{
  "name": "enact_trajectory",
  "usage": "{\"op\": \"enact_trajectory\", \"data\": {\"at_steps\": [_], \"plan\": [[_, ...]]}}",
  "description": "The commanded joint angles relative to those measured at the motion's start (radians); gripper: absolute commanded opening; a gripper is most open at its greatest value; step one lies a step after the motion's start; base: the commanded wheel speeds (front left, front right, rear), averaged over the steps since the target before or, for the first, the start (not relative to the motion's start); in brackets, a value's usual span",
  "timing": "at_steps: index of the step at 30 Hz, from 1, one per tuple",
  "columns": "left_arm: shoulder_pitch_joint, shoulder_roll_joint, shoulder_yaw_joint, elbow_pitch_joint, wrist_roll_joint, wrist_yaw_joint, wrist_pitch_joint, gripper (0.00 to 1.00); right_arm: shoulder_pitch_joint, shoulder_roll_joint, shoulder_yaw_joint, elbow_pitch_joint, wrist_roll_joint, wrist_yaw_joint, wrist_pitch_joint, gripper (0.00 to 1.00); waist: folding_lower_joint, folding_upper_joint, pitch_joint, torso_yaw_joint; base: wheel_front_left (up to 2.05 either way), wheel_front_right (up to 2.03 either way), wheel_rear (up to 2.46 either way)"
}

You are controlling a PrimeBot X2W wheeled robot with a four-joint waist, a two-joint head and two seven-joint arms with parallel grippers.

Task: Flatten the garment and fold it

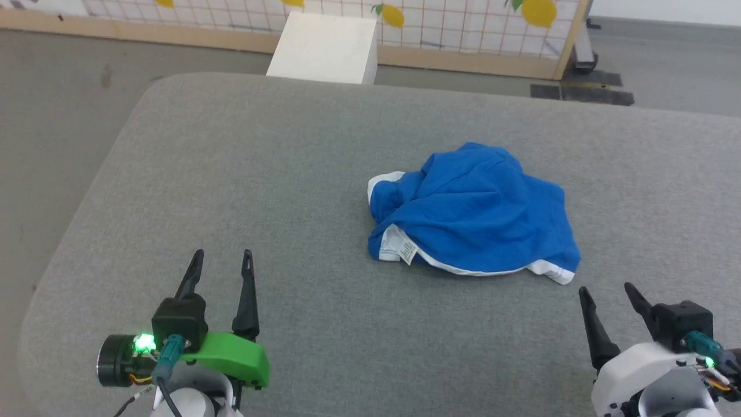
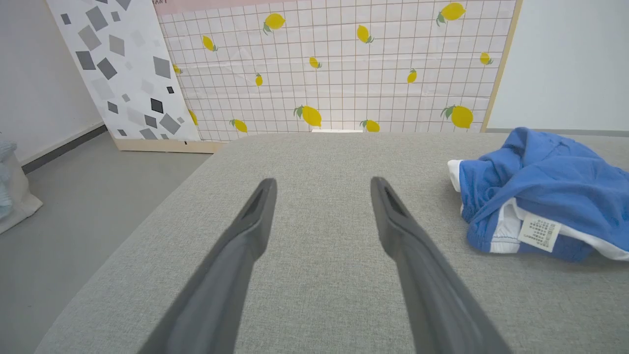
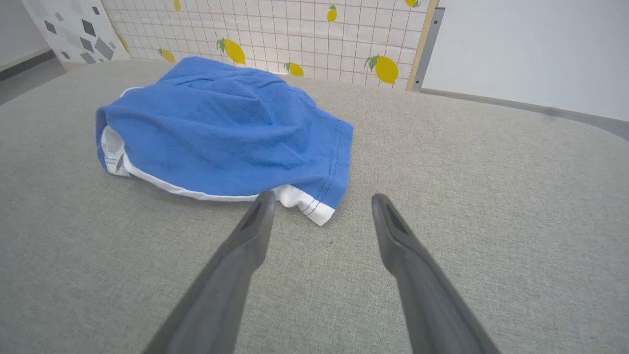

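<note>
1. Head view: the blue shorts (image 1: 474, 208) lie in a crumpled heap right of centre on the grey tabletop (image 1: 260, 191). Their long side runs across the frame from left to right, and a label (image 1: 408, 252) is turned out at the lower left edge. The left tool (image 1: 223, 253) sits at the lower left, fingers spread and empty, well apart from the heap, which lies up and to its right. The right tool (image 1: 605, 288) at the lower right is also spread and empty, its tips near and just below the heap's white corner (image 1: 556, 271).
2. Left wrist view: the left tool (image 2: 323, 181) points across bare tabletop with nothing between its fingers. The shorts (image 2: 545, 191) lie off at the right edge of the frame, label side towards it.
3. Right wrist view: the right tool (image 3: 322, 195) gapes wide. The shorts (image 3: 226, 128) take up the upper left, and the white corner (image 3: 307, 204) lies just beyond the fingertips, close by the left-hand finger. The right arm looks much the nearer, so that corner is probably its grasp. The left would have to travel to the label end.
</note>
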Motion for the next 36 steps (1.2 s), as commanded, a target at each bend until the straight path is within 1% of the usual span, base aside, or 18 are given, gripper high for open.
{"op": "enact_trajectory", "data": {"at_steps": [1,5,9,12,16,20,24,25,26,29,32,36], "plan": [[-0.007,-0.011,0.006,0.003,0.011,-0.012,-0.005,1.00,-0.026,-0.021,0.002,0.004,-0.008,-0.002,0.034,1.00,0.0000,0.0000,0.041,0.035,0.00,0.00,0.00],[-0.024,-0.036,0.013,0.017,0.027,-0.038,-0.005,1.00,-0.100,-0.083,0.030,0.026,0.019,-0.002,0.163,1.00,0.0000,0.0000,0.088,0.071,0.00,0.00,0.00],[-0.045,-0.064,0.026,0.032,0.043,-0.057,-0.005,1.00,-0.174,-0.176,0.092,0.058,0.053,-0.002,0.313,1.00,0.0000,0.0000,0.138,0.113,0.00,0.00,0.00],[-0.061,-0.088,0.037,0.045,0.055,-0.072,-0.005,1.00,-0.229,-0.247,0.149,0.081,0.102,-0.002,0.431,1.00,0.0000,0.0000,0.171,0.144,0.00,0.00,0.00],[-0.075,-0.116,0.054,0.061,0.070,-0.091,-0.005,1.00,-0.287,-0.326,0.218,0.104,0.162,-0.002,0.555,1.00,0.0000,0.0000,0.206,0.174,0.00,0.00,0.00],[-0.087,-0.144,0.068,0.076,0.088,-0.110,-0.005,1.00,-0.316,-0.387,0.274,0.135,0.196,-0.002,0.623,1.00,0.0000,0.0000,0.228,0.196,0.00,0.00,0.00],[-0.091,-0.167,0.086,0.091,0.106,-0.128,-0.005,1.00,-0.318,-0.415,0.308,0.175,0.218,-0.002,0.639,1.00,0.0000,0.0000,0.234,0.205,0.00,0.00,0.00],[-0.090,-0.171,0.091,0.094,0.109,-0.131,-0.005,1.00,-0.316,-0.416,0.309,0.183,0.221,-0.002,0.636,0.48,0.0000,0.0000,0.232,0.205,0.00,0.00,0.00],[-0.087,-0.176,0.096,0.098,0.114,-0.134,-0.005,1.00,-0.312,-0.417,0.311,0.191,0.223,-0.002,0.630,0.00,0.0000,0.0000,0.227,0.202,0.00,0.00,0.00],[-0.076,-0.186,0.111,0.111,0.122,-0.141,-0.005,1.00,-0.300,-0.424,0.313,0.203,0.224,-0.002,0.607,0.00,0.0000,0.0000,0.208,0.185,0.00,0.00,0.00],[-0.061,-0.188,0.123,0.124,0.129,-0.156,-0.005,1.00,-0.285,-0.431,0.302,0.200,0.226,-0.002,0.582,0.00,0.0000,0.0000,0.176,0.152,0.00,0.00,0.00],[-0.045,-0.188,0.136,0.135,0.135,-0.170,-0.005,1.00,-0.252,-0.462,0.278,0.173,0.228,-0.002,0.567,0.00,0.0000,0.0000,0.137,0.104,0.00,0.00,0.00]]}}
